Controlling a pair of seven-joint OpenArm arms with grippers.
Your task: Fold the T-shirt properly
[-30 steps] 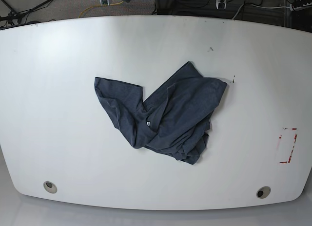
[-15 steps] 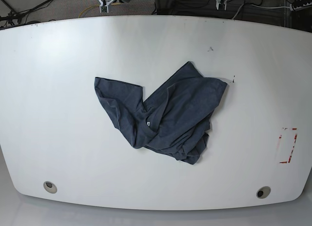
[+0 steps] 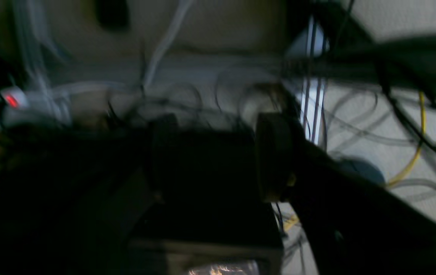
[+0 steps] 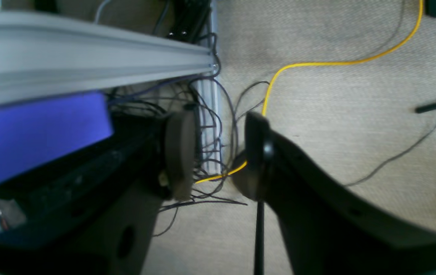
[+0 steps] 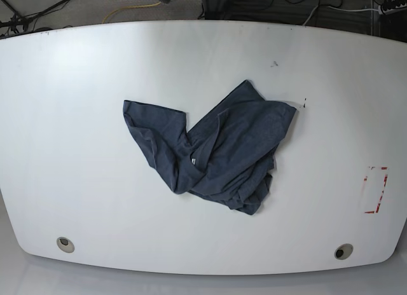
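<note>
The large dark slate-blue, faintly heathered T-shirt lay crumpled in a loose heap near the middle of the wide white desk, one part spread toward the desk's left side and the bulk bunched to the right of it. A small white neck label showed near the shirt's centre. A rectangle of red tape marks sat well to the right of the shirt, near the desk's edge.

Neither arm reached over the desk. The right claw hung over beige carpet, its two dark pads apart with nothing between them; a yellow cable and thin black wires ran across the floor behind it. The left claw appeared dark and blurred, its pads likewise parted and empty, above tangled cables.
</note>
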